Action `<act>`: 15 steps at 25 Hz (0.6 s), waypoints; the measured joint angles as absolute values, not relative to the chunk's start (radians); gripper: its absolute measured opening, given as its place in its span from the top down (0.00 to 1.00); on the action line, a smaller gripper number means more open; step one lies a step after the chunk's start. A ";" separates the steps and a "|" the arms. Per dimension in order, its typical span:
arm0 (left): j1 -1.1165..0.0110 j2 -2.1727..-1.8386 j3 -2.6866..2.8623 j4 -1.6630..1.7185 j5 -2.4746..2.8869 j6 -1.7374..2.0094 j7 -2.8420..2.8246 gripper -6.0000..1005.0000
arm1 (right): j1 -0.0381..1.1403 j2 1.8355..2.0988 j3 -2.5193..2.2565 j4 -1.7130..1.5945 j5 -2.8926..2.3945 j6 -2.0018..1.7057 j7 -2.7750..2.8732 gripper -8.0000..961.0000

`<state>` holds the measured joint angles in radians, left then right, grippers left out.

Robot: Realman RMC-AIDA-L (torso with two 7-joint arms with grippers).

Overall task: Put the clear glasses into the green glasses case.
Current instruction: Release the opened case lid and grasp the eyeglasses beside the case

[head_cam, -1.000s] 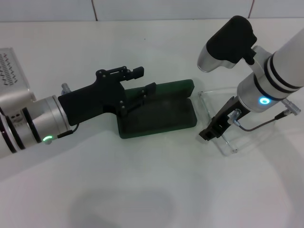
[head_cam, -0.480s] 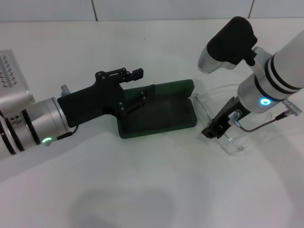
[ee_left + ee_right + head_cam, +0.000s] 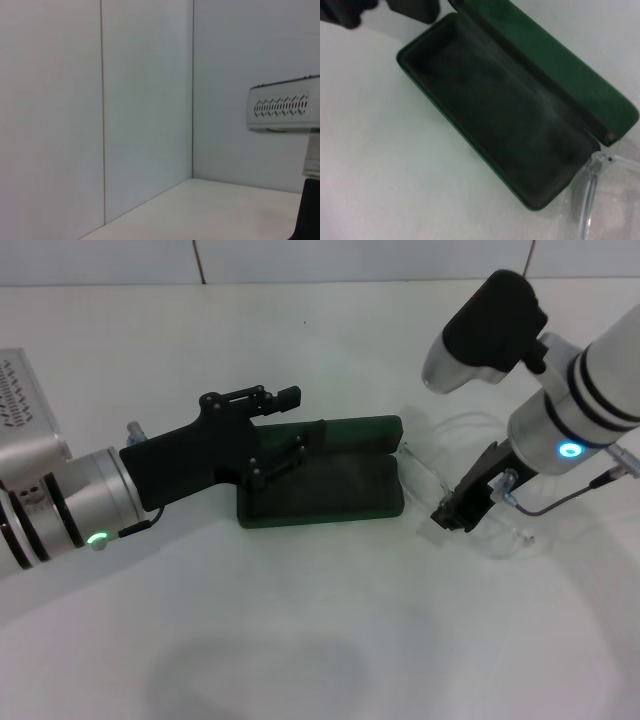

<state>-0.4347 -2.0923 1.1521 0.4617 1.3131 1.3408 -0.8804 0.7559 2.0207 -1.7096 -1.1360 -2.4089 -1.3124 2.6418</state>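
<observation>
We are seeing the right gripper (image 3: pixel 458 516), clamped on the clear glasses (image 3: pixel 470 485), nudging the open green case (image 3: pixel 320 490) leftward; left gripper (image 3: pixel 290 425), fingers spread, hovering above it.

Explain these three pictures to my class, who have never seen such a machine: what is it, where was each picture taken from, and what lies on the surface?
It is a robot with two arms. The head camera looks down on a white table. An open green glasses case lies there, empty in the right wrist camera's close view. The left claw reaches over the case's lid edge. The right claw grips clear glasses beside the case. The left wrist camera shows walls, the white table and a grey vented device.
</observation>
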 joint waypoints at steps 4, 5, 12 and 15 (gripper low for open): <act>-0.430 -2.092 1.152 0.461 1.311 1.342 -0.880 0.53 | 0.737 2.021 -1.645 -1.169 -2.394 -1.345 2.597 0.83; -0.430 -2.092 1.152 0.461 1.311 1.342 -0.880 0.53 | 0.733 2.021 -1.625 -1.174 -2.385 -1.354 2.583 0.83; -0.401 -2.092 1.147 0.460 1.275 1.377 -0.880 0.53 | 0.665 2.021 -1.425 -1.226 -2.265 -1.449 2.426 0.82; -0.390 -2.092 1.149 0.453 1.235 1.394 -0.880 0.54 | 0.622 2.022 -1.335 -1.233 -2.176 -1.475 2.297 0.81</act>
<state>-0.3904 -2.0923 1.1492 0.4529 1.2351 1.3941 -0.8804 0.6217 2.0215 -1.3348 -1.2330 -2.1761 -1.4749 2.2970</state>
